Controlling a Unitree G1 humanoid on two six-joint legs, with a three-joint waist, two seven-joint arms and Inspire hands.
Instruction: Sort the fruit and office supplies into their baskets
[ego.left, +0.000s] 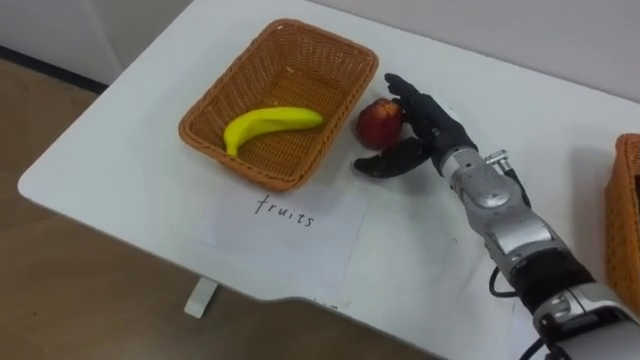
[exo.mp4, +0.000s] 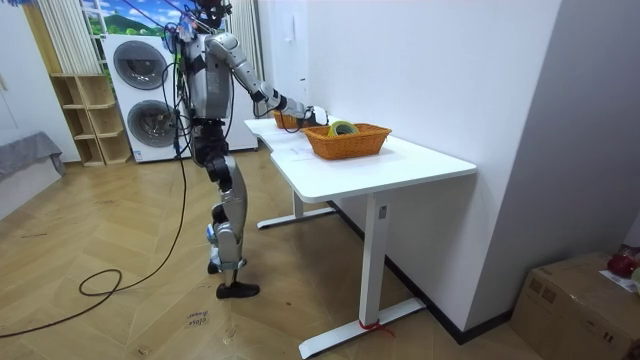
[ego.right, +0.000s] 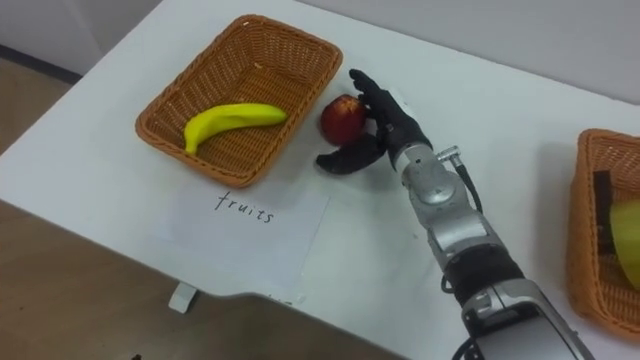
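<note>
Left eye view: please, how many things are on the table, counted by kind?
Baskets: 2, the left basket and the right basket at the view's edge.
Fruit: 2, the banana in the left basket and the apple beside it.
Paper: 1, the paper sheet.
Total: 5

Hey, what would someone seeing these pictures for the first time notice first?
The robot's dark right hand lies open beside a red apple on the white table, just outside the wicker basket. Inside that basket lies a bright yellow banana.
</note>
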